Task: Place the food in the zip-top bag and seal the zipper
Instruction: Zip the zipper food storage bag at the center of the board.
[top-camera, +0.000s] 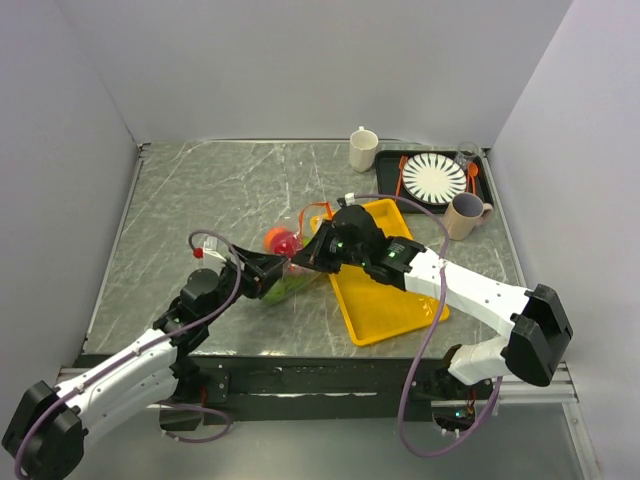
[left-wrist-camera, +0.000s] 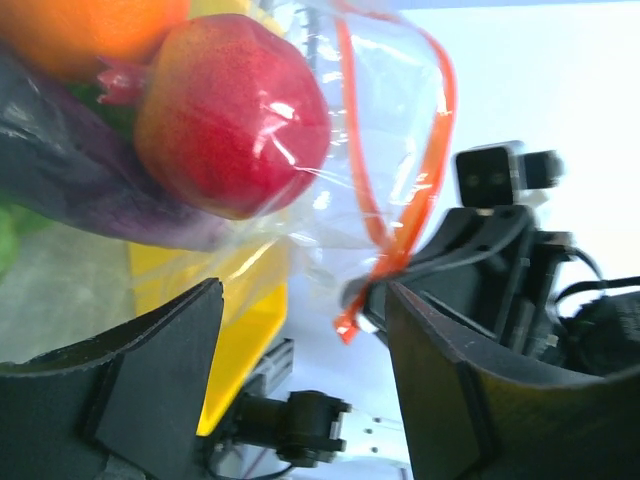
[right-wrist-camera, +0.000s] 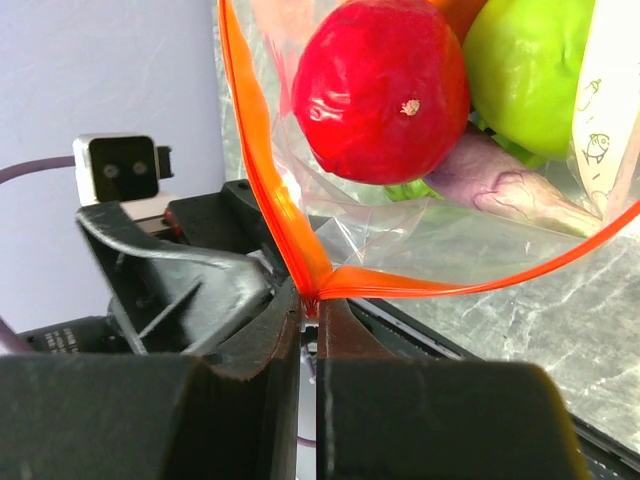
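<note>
The left hand (left-wrist-camera: 300, 300) sits nearest, well above the counter (top-camera: 200, 190) at the bag's near-left side. Its fingers stand wide apart and grip nothing, with the loose tail of the zipper (right-wrist-camera: 262, 190) hanging close in front of them.

Just beyond it the zip-top bag (left-wrist-camera: 390, 95) lies against the left edge of the yellow tray (top-camera: 395, 310). The food is inside. A red fruit (right-wrist-camera: 385, 90) is closest to the mouth, with a green fruit (right-wrist-camera: 525, 70) and a purple fruit (right-wrist-camera: 500, 185) beside it and an orange fruit (left-wrist-camera: 100, 30) deeper in. How many pieces there are in all cannot be counted from here.

From the far right side, the right hand (right-wrist-camera: 310, 308) is pressed together on one end of the zipper. It pinches the corner where the two orange tracks meet. Away from that pinch the tracks spread into an open loop, so the mouth is not sealed.

Loading looks finished and sealing is the step in hand. The next move seems to call for the left hand to close over both tracks right beside the right hand's pinch. It would then run along the strip to the other end while the right hand holds the corner taut. The red fruit crowds the mouth and may keep the tracks from meeting there.
</note>
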